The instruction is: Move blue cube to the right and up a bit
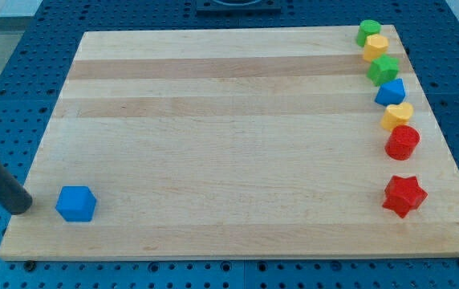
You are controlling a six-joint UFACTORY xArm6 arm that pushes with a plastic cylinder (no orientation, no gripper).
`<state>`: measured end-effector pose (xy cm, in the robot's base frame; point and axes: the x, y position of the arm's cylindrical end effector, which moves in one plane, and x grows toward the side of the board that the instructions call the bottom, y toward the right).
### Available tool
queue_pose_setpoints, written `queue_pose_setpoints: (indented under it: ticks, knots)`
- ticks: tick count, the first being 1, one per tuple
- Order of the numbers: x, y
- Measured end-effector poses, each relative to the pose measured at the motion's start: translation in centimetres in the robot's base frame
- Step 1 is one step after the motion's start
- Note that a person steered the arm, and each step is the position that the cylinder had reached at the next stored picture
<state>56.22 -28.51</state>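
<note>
My tip — a bare dark rod, clamping nothing — sits just left of the blue cube on the pale wooden board.

a pale wooden board with lengthwise grain bands fills most of the view. it lies on a blue perforated surface dotted with regular holes. at the view's top edge sits a dark shape, perhaps a mount. light is even.
</note>
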Motion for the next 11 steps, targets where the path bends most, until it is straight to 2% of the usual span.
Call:
queue_pose_setpoints:
  ticks: [6,11]
  knots:
    - [1.5,18.5]
    - [-0.4,33.6]
